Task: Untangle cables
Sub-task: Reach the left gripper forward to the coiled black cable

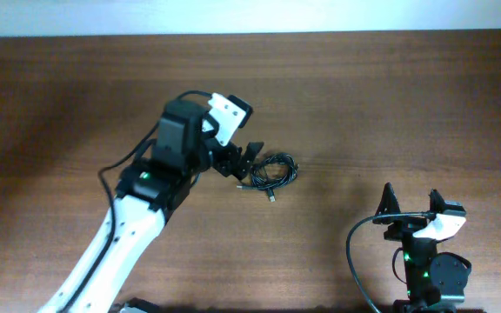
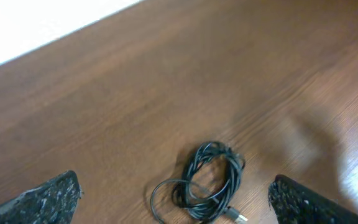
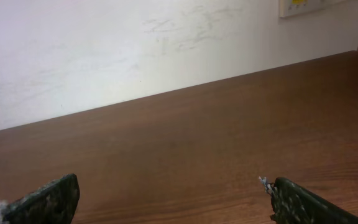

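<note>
The cables [image 1: 272, 172] are thin black cords in one small tangled bundle on the brown wooden table, near its middle. In the left wrist view the bundle [image 2: 207, 183] lies between my fingers, with one loose loop to its left and a silver plug end at its lower right. My left gripper [image 1: 244, 161] is open, just left of the bundle and not touching it; it also shows in the left wrist view [image 2: 176, 202]. My right gripper [image 1: 411, 202] is open and empty at the front right, far from the cables; in the right wrist view [image 3: 173, 199] only bare table lies between its fingers.
The white left arm [image 1: 120, 235] reaches in from the front left. A thin black cable [image 1: 355, 252] loops beside the right gripper. A pale wall [image 3: 135, 50] stands behind the table's far edge.
</note>
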Tool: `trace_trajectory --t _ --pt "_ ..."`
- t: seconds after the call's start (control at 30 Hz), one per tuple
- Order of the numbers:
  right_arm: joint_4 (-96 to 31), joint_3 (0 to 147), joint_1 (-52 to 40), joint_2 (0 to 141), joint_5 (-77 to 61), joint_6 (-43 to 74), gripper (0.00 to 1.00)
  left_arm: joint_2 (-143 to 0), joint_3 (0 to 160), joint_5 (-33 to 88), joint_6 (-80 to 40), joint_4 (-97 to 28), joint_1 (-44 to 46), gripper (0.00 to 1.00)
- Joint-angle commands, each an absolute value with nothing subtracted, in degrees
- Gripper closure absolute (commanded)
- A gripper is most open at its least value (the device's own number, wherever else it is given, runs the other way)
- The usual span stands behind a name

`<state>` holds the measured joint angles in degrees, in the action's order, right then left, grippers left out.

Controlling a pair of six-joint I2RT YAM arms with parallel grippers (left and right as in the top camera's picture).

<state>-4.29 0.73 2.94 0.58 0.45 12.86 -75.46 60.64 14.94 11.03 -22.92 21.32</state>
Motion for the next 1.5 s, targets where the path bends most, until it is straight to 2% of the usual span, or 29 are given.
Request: trace_trajectory --t 0.0,0.1,0.17,0.3,0.4,0.57,0.63,0.73,0.83,1.03,1.13,1.23,1.27,1.33,1.47 --pt "-4.49 0.32 2.63 0.21 0.89 12.38 0.01 -80.77 61.23 17.89 14.02 -21.28 21.34 0.01" --pt "-4.49 0.32 2.63 0.21 0.89 12.38 0.01 -85.97 61.23 17.78 16.99 -18.65 21.34 0.1" --pt "-4.49 0.32 2.63 0.21 0.89 12.38 0.01 -89.45 61.23 17.78 20.84 -16.8 21.34 0.04" --pt "-4.47 0.32 2.63 0.21 0.89 12.38 0.01 -91.98 61.23 17.8 35.81 -15.42 21.34 0.02" --pt "-4.49 0.32 2.63 0.21 0.89 12.38 0.01 -92.03 61.23 17.85 40.91 -14.96 21.34 0.0" --pt "-4.49 0.32 2.63 0.21 0.89 12.38 0.01 -94.85 61.23 19.22 52.86 -14.94 21.34 0.11" --pt "-4.49 0.32 2.63 0.21 0.89 12.38 0.01 -98.0 61.23 24.36 52.84 -13.08 21.34 0.16" --pt "-4.47 0.32 2.63 0.21 0.89 12.38 0.01 -101.73 61.23 25.04 52.82 -10.22 21.39 0.21" --pt "-4.49 0.32 2.63 0.21 0.89 12.38 0.01 -106.13 61.23 32.91 52.82 -7.42 21.39 0.26" --pt "-4.49 0.32 2.63 0.21 0.89 12.38 0.01 -113.38 61.23 37.3 52.8 -0.1 21.5 0.42" --pt "-4.49 0.32 2.63 0.21 0.89 12.38 0.01 -114.98 61.23 37.78 52.8 2.39 22.76 0.58" --pt "-4.49 0.32 2.63 0.21 0.89 12.38 0.02 -117.4 61.23 37.69 52.8 5.15 25.32 0.69" --pt "-4.49 0.32 2.63 0.21 0.89 12.38 0.01 -118.34 61.23 36.34 52.8 6.0 26.11 0.82" --pt "-4.49 0.32 2.63 0.21 0.89 12.38 0.01 -119.42 61.23 28.8 52.1 5.76 26.87 1.0" --pt "-4.49 0.32 2.63 0.21 0.89 12.38 0.01 -119.68 61.23 12.73 41.54 7.29 26.85 1.0"
